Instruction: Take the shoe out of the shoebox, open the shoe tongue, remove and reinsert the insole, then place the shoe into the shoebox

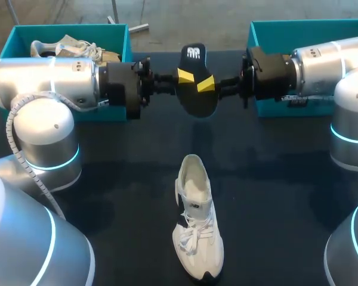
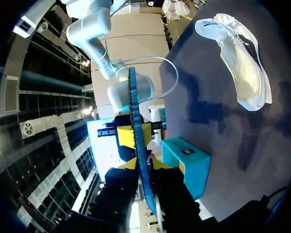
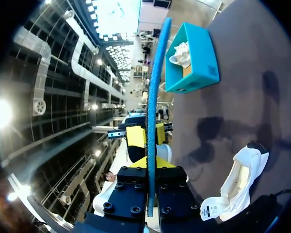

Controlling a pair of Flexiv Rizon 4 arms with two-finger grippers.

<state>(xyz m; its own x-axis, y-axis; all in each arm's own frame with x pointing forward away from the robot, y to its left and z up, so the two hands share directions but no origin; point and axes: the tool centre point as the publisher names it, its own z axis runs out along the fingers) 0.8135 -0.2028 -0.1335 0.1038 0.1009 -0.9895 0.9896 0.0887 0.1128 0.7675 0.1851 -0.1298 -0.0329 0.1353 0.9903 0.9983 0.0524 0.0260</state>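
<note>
The dark insole hangs in the air, pinched at once by both sets of jaws, which meet from opposite sides. The left jaws are closed tight on it, their yellow fingertips pressed to its faces. The right jaws grip it the same way, with their fingertips just beside the left ones. Each wrist view shows the insole edge-on, running straight out between that arm's own fingers.

The white shoe lies on the dark bench, below the jaws and well apart from them, laces up and opening towards them. It shows off to one side of the jaws in both wrist views.

Behind the left jaws stands the left shoebox, teal, with a second shoe inside. Behind the right jaws stands the right shoebox, also teal.
</note>
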